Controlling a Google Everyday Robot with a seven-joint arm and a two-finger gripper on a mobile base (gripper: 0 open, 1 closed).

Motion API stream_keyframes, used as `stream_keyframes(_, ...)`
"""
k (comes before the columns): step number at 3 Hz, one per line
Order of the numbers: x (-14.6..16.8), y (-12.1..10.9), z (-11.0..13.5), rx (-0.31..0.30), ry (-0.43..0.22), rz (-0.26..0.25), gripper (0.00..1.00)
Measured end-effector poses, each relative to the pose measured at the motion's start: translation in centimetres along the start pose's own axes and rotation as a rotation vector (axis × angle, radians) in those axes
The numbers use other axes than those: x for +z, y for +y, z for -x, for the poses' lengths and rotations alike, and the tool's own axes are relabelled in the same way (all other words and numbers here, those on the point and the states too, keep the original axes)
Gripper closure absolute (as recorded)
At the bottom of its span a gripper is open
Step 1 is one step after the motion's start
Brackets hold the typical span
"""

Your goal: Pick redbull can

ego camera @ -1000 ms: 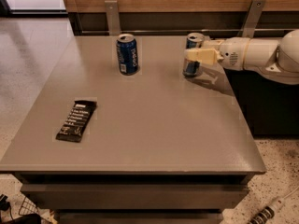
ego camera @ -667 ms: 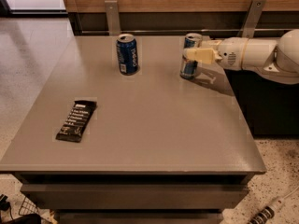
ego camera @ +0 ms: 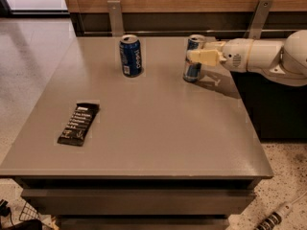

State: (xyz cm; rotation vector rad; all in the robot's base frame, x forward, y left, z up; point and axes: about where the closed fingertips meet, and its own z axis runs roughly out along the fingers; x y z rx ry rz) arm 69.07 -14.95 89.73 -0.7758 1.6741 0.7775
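Camera view: your robot's tool (ego camera: 197,56) is reaching in from the right side of the grey counter (ego camera: 158,147) and is meeting the upper half of the redbull can (ego camera: 193,72), which is standing at the far right of the counter, near the back edge. You are bringing the white arm (ego camera: 261,56) in almost level and low over the surface, so the tool is taking the slim can side-on rather than from above. That line looks well chosen, since it is catching the can on its straight wall and leaving the silver top free. Whether the tool is already clamping the can or only bracketing it, you cannot tell from this angle. The can's base appears to be resting on the counter, so the lift is likely not yet begun.

You are working well apart from the wider dark-blue can (ego camera: 130,55), standing upright to the left along the same back row, and from the black snack bar (ego camera: 78,123) lying flat near the left front. Neither one is crowding your approach. The risk is probably a tip or slide of the tall, narrow can if the hold is shallow.
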Motion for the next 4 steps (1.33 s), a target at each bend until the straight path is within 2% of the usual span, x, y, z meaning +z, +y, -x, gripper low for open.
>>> stream_keyframes(1, 0.1, 0.2, 1.0, -0.005, 0.015, 0.004, 1.00)
stream_keyframes(2, -0.6, 0.8, 5.3, -0.062, 0.056, -0.024, 1.00)
stream_keyframes(4, -2.6, 1.4, 11.6, -0.162, 0.065, -0.073, 1.00)
